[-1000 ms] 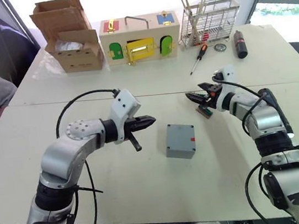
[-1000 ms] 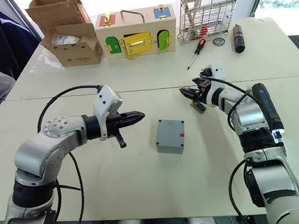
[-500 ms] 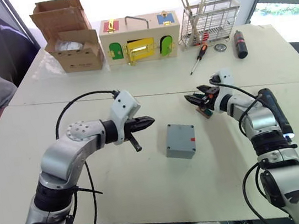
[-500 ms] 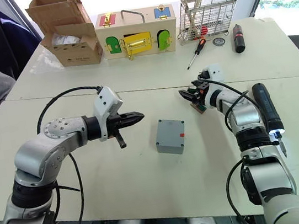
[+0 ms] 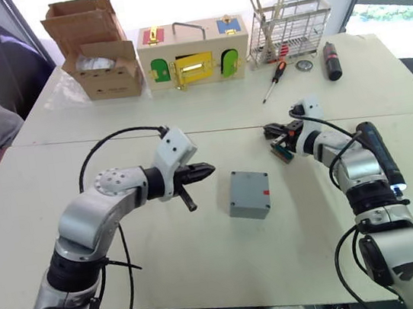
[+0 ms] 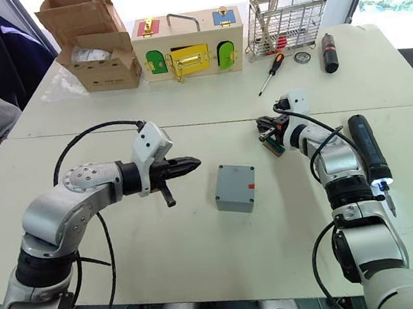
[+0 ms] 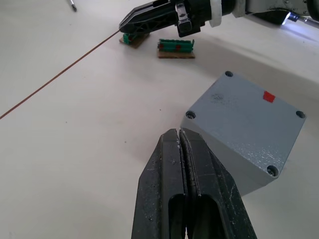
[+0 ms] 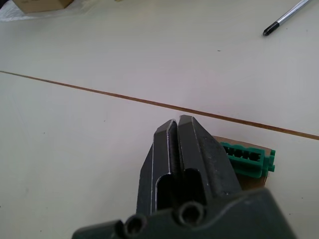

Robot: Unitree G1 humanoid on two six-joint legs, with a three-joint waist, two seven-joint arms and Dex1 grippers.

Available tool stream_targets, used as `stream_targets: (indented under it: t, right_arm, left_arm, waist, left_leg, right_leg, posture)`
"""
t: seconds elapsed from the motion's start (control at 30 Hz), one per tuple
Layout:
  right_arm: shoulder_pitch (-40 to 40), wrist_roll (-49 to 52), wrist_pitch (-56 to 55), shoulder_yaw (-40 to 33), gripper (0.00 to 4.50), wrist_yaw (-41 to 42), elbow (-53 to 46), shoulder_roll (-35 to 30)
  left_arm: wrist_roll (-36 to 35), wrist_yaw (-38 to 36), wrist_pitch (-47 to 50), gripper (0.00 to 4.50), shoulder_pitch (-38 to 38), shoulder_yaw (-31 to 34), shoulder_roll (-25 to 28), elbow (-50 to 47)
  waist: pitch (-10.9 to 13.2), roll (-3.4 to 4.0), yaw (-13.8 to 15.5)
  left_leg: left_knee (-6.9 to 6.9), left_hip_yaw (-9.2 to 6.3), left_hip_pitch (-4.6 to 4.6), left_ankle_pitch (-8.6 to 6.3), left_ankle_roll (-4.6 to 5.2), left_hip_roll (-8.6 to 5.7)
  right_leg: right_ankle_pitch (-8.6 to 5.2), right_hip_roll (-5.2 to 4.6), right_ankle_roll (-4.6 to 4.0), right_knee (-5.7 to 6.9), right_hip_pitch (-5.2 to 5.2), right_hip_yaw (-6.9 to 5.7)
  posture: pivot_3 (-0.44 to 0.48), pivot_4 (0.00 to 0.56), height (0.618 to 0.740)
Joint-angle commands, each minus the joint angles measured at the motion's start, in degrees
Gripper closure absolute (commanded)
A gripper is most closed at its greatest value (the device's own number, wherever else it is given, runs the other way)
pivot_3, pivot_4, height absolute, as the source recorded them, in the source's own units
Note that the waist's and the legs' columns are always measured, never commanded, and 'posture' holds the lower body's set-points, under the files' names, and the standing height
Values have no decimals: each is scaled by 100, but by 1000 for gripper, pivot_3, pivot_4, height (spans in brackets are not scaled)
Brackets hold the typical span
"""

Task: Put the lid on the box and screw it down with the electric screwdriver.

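Grey box (image 5: 249,194) with red mark – no legible writing, left gripper (image 7: 179,137) clenched empty, right gripper (image 8: 174,124) clenched empty beside green connector (image 8: 247,158).

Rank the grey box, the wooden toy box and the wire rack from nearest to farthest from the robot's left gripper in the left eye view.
1. Grey box, just beside the left gripper.
2. Wooden toy box, at the table's far edge.
3. Wire rack, far right corner.

A carton (image 5: 97,58), a wooden box (image 5: 193,52) and a wire rack (image 5: 288,29) stood far beyond the tool; a red screwdriver (image 5: 274,80) lay nearer, green connectors (image 7: 175,46) in front of it.
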Motion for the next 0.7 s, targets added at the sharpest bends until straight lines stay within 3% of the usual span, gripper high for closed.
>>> stream_targets:
  t: [0.03, 0.37, 0.7]
  right_arm:
    - [-48, 133, 55, -209, 4471, -58, -345, -20]
    - [-109, 529, 776, -537, 4471, -92, -1349, -133]
    - [141, 229, 592, -183, 4471, -79, -964, -9]
  left_arm:
    - [-49, -12, -115, 4500, -27, 40, 43, -94]
    - [-55, -49, -179, 4500, -59, -20, 21, -9]
    - [-2, -55, -361, 4500, -106, -121, -40, 150]
  waist:
    - [0, 0, 0]
    - [0, 0, 3]
    - [0, 0, 3]
  left_leg:
    - [0, 0, 0, 0, 0, 0]
    - [0, 0, 0, 0, 0, 0]
    - [-1, 0, 0, 0, 0, 0]
  right_leg:
    - [0, 0, 0, 0, 0, 0]
    - [0, 0, 0, 0, 0, 1]
    - [0, 0, 0, 0, 0, 1]
  posture:
    - [0, 150, 740]
    - [0, 150, 740]
    - [0, 150, 740]
